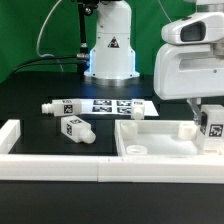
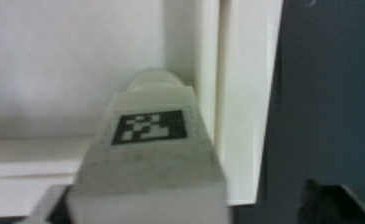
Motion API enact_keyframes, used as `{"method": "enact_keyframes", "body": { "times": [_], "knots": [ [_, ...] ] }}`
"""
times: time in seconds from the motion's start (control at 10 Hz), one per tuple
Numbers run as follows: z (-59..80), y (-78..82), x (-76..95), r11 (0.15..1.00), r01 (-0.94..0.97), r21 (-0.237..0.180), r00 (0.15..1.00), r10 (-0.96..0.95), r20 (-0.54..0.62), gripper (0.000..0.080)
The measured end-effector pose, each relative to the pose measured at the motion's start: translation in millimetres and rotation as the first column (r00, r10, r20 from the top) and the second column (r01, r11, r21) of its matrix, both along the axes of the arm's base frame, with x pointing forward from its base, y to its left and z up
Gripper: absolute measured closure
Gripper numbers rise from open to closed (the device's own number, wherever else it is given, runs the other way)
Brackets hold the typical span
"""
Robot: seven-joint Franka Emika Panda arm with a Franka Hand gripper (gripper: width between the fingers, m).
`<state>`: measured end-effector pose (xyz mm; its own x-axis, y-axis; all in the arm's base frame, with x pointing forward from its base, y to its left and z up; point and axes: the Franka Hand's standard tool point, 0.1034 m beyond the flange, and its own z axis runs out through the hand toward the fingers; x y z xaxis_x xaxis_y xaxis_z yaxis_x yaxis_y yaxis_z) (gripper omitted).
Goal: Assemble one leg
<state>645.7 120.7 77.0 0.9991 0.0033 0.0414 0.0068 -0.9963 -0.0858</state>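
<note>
Closest in: the leg (image 2: 156, 150), tag facing the wrist camera, upright between the open gripper (image 1: 208, 112) fingers above the square panel (image 1: 150, 138) at the exterior view's right. Further left, lying flat, three spare legs (image 1: 54, 107) (image 1: 76, 128) beside the marker board (image 1: 115, 105).

Loose legs (image 1: 75, 128), panel (image 1: 165, 137) obstruct table (image 1: 30, 90); gap between.
</note>
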Motion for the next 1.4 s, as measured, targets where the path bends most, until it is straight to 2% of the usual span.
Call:
{"method": "enact_keyframes", "body": {
  "times": [0.1, 0.2, 0.3, 0.5, 0.7, 0.8, 1.0, 1.2, 1.3, 1.4],
  "knots": [
    [-0.3, -0.3, -0.2, 1.0, 0.001, 0.0, 1.0, -0.001, -0.001, 0.0417],
    [-0.7, -4.1, 0.1, 0.999, 0.053, -0.003, 0.999, -0.053, -0.005, 0.0417],
    [-1.3, -6.1, 0.1, 0.992, 0.123, -0.002, 0.992, -0.123, -0.011, 0.05],
    [-3.6, -13.5, -1.2, 0.982, 0.188, -0.003, 0.982, -0.188, -0.009, 0.0508],
    [-5.4, -15.3, 2.3, 0.908, 0.418, 0.025, 0.908, -0.418, 0.022, 0.051],
    [-5.8, -16.6, 2.4, 0.838, 0.544, 0.03, 0.839, -0.545, 0.008, 0.051],
    [-6.4, -19.0, 1.2, 0.596, 0.802, 0.04, 0.597, -0.8, -0.05, 0.0509],
    [-6.9, -21.6, -0.7, 0.392, 0.919, 0.043, 0.394, -0.912, -0.115, 0.0509],
    [-7.1, -21.2, -1.6, 0.318, 0.947, 0.035, 0.32, -0.939, -0.125, 0.0509],
    [-7.1, -21.7, -1.6, 0.303, 0.952, 0.033, 0.305, -0.944, -0.127, 0.0496]
  ]
}}
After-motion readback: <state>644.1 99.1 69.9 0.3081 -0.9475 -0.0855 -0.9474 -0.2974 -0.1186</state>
